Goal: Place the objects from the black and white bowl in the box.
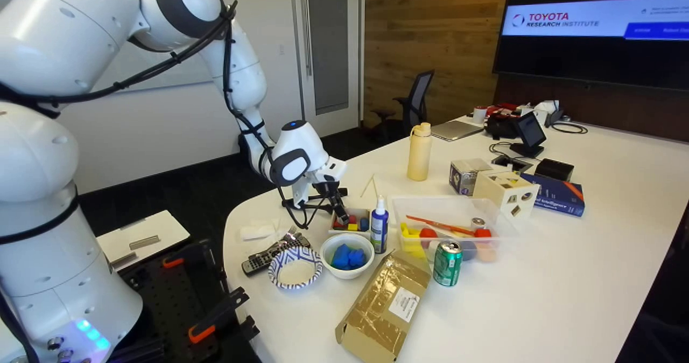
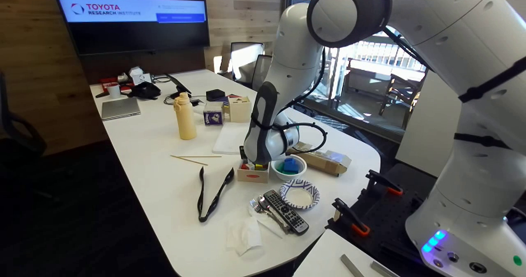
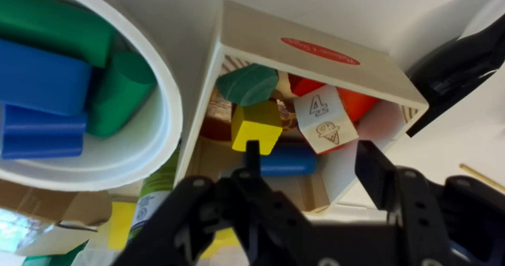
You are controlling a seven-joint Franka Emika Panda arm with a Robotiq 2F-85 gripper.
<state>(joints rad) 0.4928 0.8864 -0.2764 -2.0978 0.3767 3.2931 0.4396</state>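
Observation:
The black and white bowl, with a dark zigzag pattern on white, stands on the table in both exterior views (image 1: 295, 283) (image 2: 314, 195); nothing shows inside it. The small cream box (image 1: 338, 232) (image 2: 246, 178) (image 3: 252, 33) holds a yellow cube (image 3: 256, 133), a blue cylinder (image 3: 290, 159), a green faceted block (image 3: 248, 85), a white-faced block marked 4 (image 3: 325, 118) and red pieces. My gripper (image 3: 308, 149) (image 1: 340, 212) is open over the box. One fingertip overlaps the yellow cube in the wrist view; I cannot tell if they touch. Nothing is between the fingers.
A white bowl (image 1: 325, 265) (image 3: 169, 112) with blue and green blocks stands beside the box. A spray bottle (image 1: 379, 228), a clear bin (image 1: 500, 244), a green can (image 1: 448, 266) and a cardboard carton (image 1: 371, 309) are near. Black tongs (image 2: 213, 205) and a remote (image 2: 287, 213) lie on the table.

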